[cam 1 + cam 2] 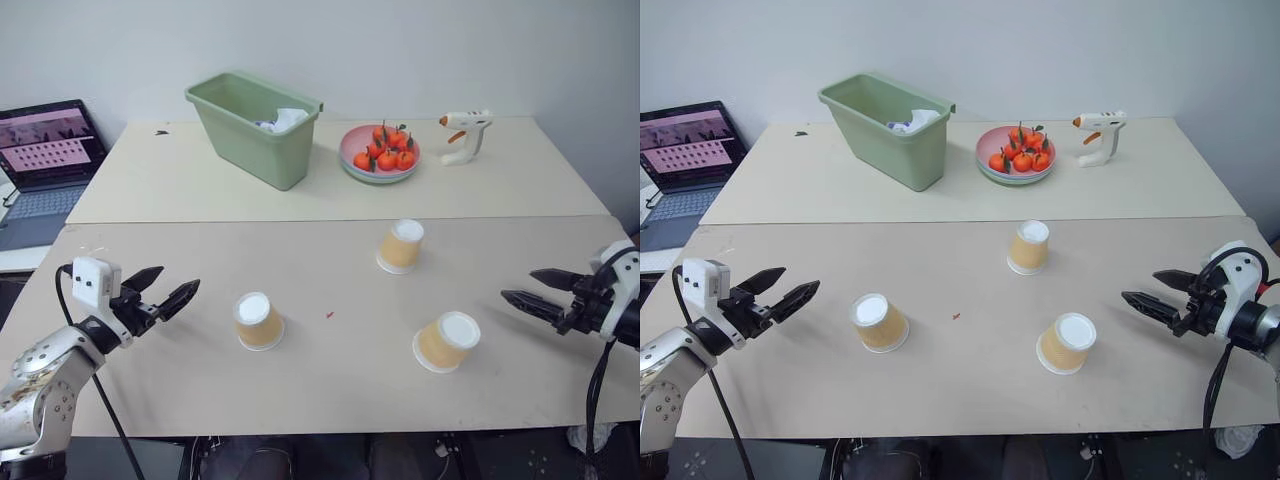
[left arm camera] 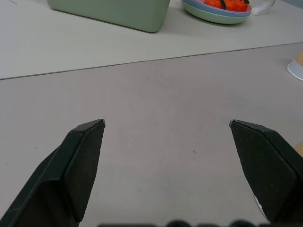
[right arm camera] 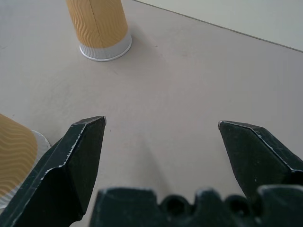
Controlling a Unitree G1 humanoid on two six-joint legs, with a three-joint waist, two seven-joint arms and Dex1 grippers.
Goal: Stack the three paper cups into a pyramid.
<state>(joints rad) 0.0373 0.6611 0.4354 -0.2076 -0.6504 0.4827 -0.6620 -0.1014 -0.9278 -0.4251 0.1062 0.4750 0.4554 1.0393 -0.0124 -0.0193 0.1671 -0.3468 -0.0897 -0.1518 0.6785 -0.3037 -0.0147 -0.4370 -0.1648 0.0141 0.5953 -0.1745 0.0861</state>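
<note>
Paper cups (image 1: 259, 321), 3 upside down and apart on the worktop (image 1: 330, 390): light, crushable; pinch gently mid-wall. Left gripper (image 1: 172, 289) and right gripper (image 1: 528, 291) jaws spread, empty.

You're in what looks like a lab or office test space: two plain beige tables (image 1: 330, 190) pushed together against a bare white wall (image 1: 400, 40), an open laptop (image 1: 45, 150) at ten o'clock, and a glue gun (image 1: 465, 133) at one o'clock.
</note>
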